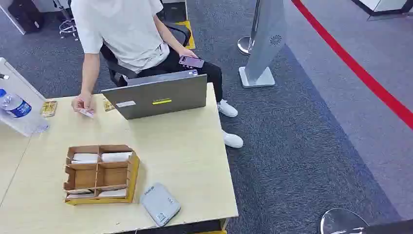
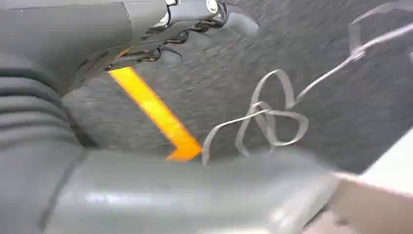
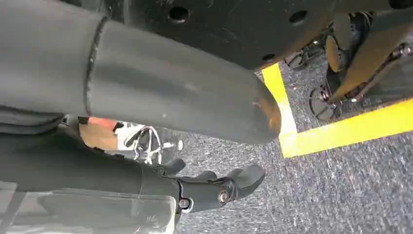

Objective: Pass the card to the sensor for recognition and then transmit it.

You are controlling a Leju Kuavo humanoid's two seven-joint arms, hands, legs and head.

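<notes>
A cardboard organizer (image 1: 100, 173) stands on the wooden table (image 1: 185, 146), with white cards (image 1: 85, 157) lying in its compartments. Beside it, near the table's front edge, lies the flat grey sensor (image 1: 160, 204). A seated person across the table pinches a small card (image 1: 86, 112) against the tabletop. My left hand (image 2: 44, 146) hangs over dark carpet, fingers spread and holding nothing. In the right wrist view my right hand (image 3: 97, 170) also hangs low above the carpet, its fingers loosely extended with nothing in them.
A grey laptop (image 1: 160, 95) stands open at the table's far side. A water bottle (image 1: 14, 105) and a small yellow packet (image 1: 48, 108) sit far left. The person holds a phone (image 1: 191, 61). A grey floor stand (image 1: 265, 44) and a red barrier belt (image 1: 360, 73) lie to the right.
</notes>
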